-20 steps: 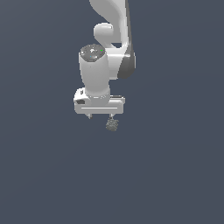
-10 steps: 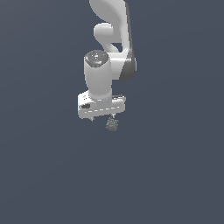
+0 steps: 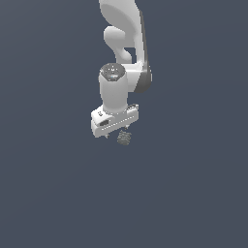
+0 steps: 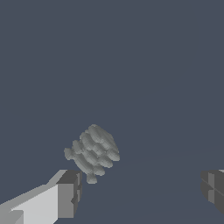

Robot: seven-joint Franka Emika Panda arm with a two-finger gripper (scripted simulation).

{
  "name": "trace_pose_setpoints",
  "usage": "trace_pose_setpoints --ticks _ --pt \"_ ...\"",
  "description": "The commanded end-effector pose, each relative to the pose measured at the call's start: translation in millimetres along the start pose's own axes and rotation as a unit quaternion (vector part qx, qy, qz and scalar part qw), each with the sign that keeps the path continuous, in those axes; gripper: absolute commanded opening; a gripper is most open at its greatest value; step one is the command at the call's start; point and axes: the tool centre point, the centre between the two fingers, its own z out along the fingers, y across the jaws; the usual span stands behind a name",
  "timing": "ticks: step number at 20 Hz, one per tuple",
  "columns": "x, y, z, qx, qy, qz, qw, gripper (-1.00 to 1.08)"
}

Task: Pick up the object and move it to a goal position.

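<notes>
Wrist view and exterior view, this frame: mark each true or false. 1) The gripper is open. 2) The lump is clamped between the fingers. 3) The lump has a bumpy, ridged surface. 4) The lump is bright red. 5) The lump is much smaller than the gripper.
1) True: the gripper has its fingers set wide apart.
2) False: the lump lies free near one finger, and neither pad presses on it in the wrist view.
3) True: rows of small ridges cover it.
4) False: it is dark grey-green.
5) True: in the exterior view the lump is tiny beside the white gripper.
</notes>
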Motion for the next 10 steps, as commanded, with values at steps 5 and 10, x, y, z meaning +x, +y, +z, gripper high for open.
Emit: trace_pose_setpoints --ticks 5,10 --pt "-2.8 -11.1 14.6 0.001 -0.002 -0.1 0.995 1.0" --pt "-5.0 -20.1 25.4 0.002 -0.002 -0.176 0.9845 1.0"
